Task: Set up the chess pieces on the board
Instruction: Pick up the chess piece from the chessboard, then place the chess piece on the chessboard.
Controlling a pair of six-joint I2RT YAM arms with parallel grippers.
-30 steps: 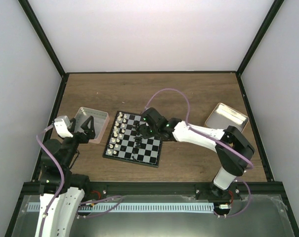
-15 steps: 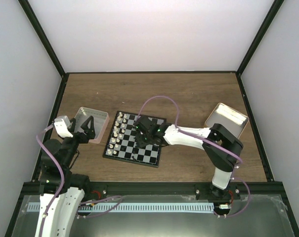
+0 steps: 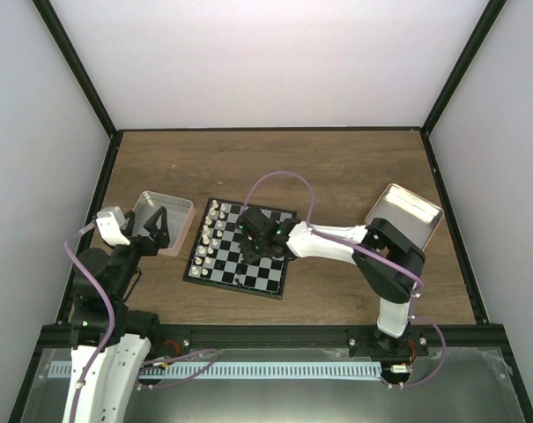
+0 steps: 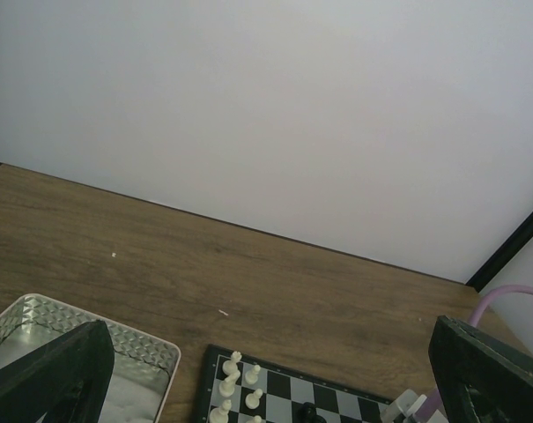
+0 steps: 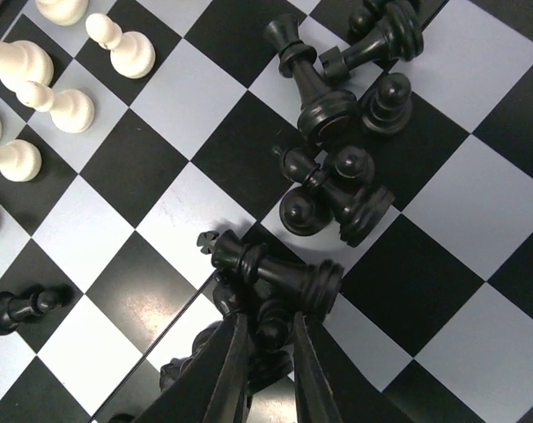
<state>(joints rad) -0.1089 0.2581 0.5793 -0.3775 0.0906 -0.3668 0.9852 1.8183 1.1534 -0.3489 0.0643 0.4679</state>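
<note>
Board (image 5: 173, 225), black and white checks, filling the view: white pieces (image 5: 125, 51) upright along the upper left, a lone black piece (image 5: 19, 308) lying at the lower left, and a heap of black pieces (image 5: 332, 189), mostly toppled, across the centre and upper right. Right gripper (image 5: 268, 319) at the bottom edge, fingers (image 5: 233, 361) close together with one small black piece (image 5: 270, 333) in the gap; contact cannot be told

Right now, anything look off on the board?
Yes. The black pieces lie in a heap near the middle of the board, several toppled on their sides across square lines. The white pieces stand upright in rows along one edge.
</note>
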